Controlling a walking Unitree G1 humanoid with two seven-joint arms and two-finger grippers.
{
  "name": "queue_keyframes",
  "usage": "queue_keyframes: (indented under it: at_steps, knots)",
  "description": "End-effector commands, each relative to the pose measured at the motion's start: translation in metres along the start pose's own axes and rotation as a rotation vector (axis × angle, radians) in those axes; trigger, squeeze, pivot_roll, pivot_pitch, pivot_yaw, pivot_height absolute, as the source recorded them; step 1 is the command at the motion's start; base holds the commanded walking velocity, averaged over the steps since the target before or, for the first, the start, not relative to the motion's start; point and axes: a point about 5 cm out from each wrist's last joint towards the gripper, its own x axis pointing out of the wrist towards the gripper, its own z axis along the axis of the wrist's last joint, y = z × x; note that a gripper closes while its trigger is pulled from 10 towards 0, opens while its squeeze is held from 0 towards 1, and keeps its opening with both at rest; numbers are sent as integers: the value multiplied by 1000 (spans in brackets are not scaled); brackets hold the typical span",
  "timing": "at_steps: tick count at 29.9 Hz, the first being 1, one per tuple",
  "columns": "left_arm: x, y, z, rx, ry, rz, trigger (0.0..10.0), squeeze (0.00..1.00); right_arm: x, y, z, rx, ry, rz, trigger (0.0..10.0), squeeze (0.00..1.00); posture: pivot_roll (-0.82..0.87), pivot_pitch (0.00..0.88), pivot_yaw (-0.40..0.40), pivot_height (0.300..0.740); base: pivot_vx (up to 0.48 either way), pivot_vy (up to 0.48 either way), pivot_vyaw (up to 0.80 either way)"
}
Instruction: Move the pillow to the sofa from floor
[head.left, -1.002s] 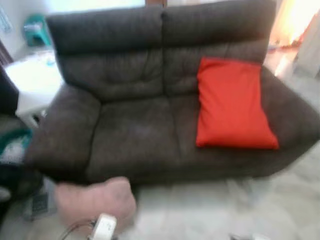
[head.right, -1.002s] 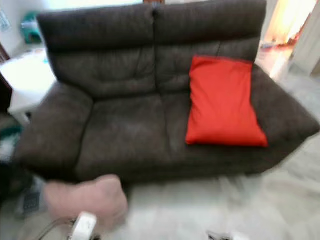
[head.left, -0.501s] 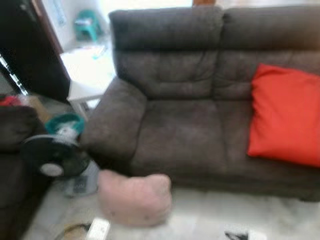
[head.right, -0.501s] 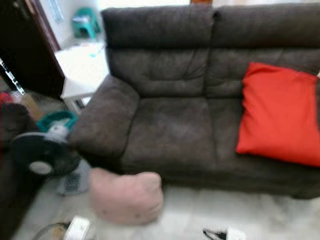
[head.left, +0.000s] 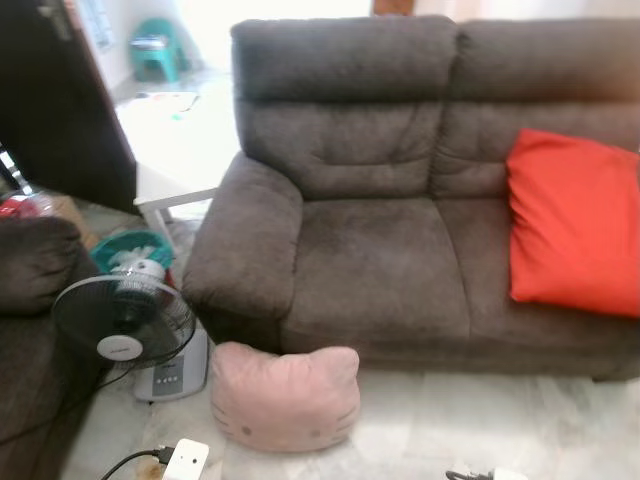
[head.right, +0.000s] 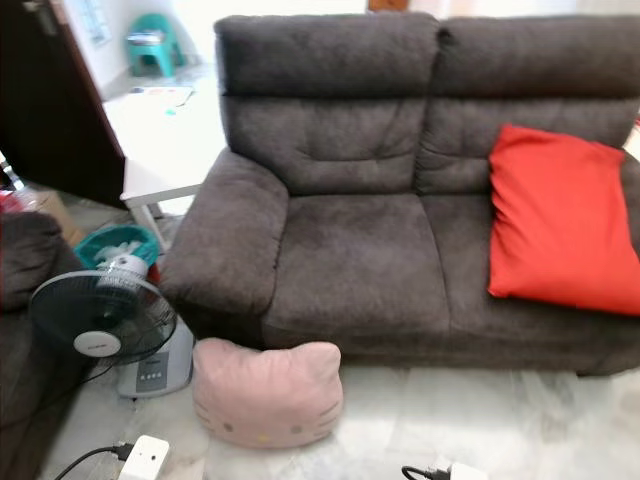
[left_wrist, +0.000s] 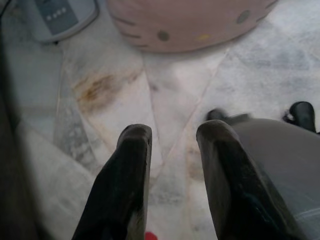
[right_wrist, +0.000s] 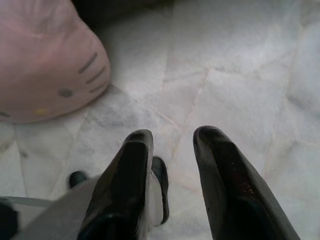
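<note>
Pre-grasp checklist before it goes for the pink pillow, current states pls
1. Pink pillow located: on the floor against the sofa front, beside the fan. Ok.
2. Drop spot: the seat cushion next to the red pillow is bare. Ok.
3. Left claw: fingers apart, holding nothing, over bare tile short of the pillow. Ok.
4. Right claw: fingers apart, holding nothing, pillow off to one side. Ok.
5. Approach path: the floor in front of the pillow is clear. Ok.
6. Pillow's grip firmness: cannot tell.
</note>
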Motion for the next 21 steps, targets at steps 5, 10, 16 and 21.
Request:
queue_keyframes:
  at_steps: [5, 10, 16, 21]
  knots:
    - [-3, 10, -7, 10, 23, 19, 10000, 0, 3, 7, 4, 3, -10, 19, 10000, 0, 0, 0, 25, 738, 0, 0, 0]
    - [-4, 10, -9, 2, 18, 22, 10000, 0, 3, 8, 4, 4, -10, 23, 10000, 0, 0, 0, 25, 738, 0, 123, 0]
    - [-4, 10, -9, 5, 15, 19, 10000, 0, 3, 9, 4, -2, -9, 28, 10000, 0, 0, 0, 27, 738, 0, 0, 0]
    - [-4, 10, -9, 4, 10, 19, 10000, 0, 3, 8, 3, -2, -8, 28, 10000, 0, 1, 0, 25, 738, 0, 0, 0]
